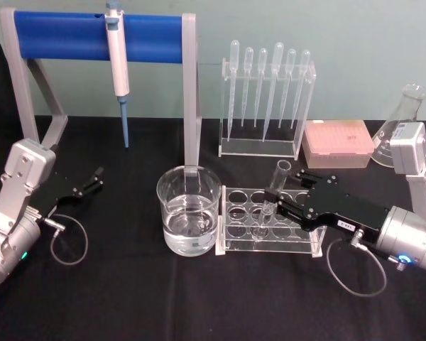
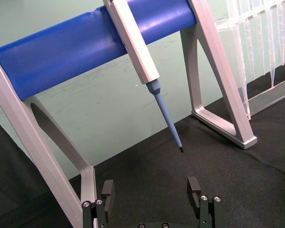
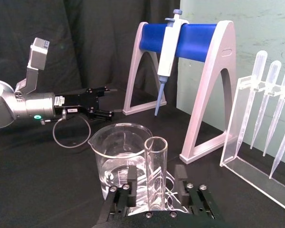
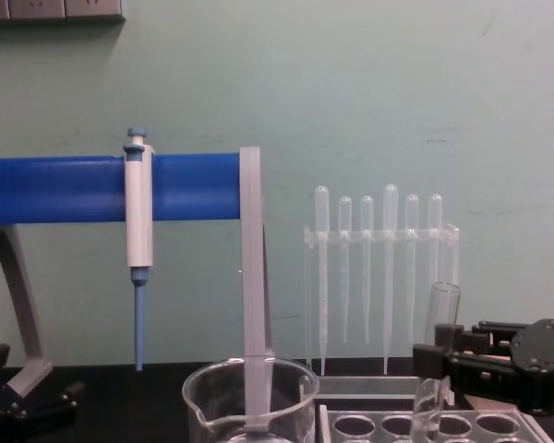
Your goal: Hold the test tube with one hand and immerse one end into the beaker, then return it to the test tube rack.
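Observation:
The test tube (image 1: pixel 277 183) stands tilted in a hole of the clear rack (image 1: pixel 234 229), its open rim upward. My right gripper (image 1: pixel 277 206) reaches in from the right and straddles the tube's middle. In the right wrist view the tube (image 3: pixel 155 161) sits between the two fingers (image 3: pixel 131 186) with a small gap on each side, so the gripper is open. The beaker (image 1: pixel 189 210), holding some clear liquid, stands just left of the rack. From the chest, the tube (image 4: pixel 440 318) rises above the right gripper (image 4: pixel 439 358). My left gripper (image 1: pixel 94 177) rests open at the far left.
A blue-barred stand (image 1: pixel 92 32) with a hanging white-and-blue pipettor (image 1: pixel 117 60) stands at the back left. A rack of plastic pipettes (image 1: pixel 266 92), a pink tip box (image 1: pixel 337 142) and a glass flask (image 1: pixel 401 124) line the back right.

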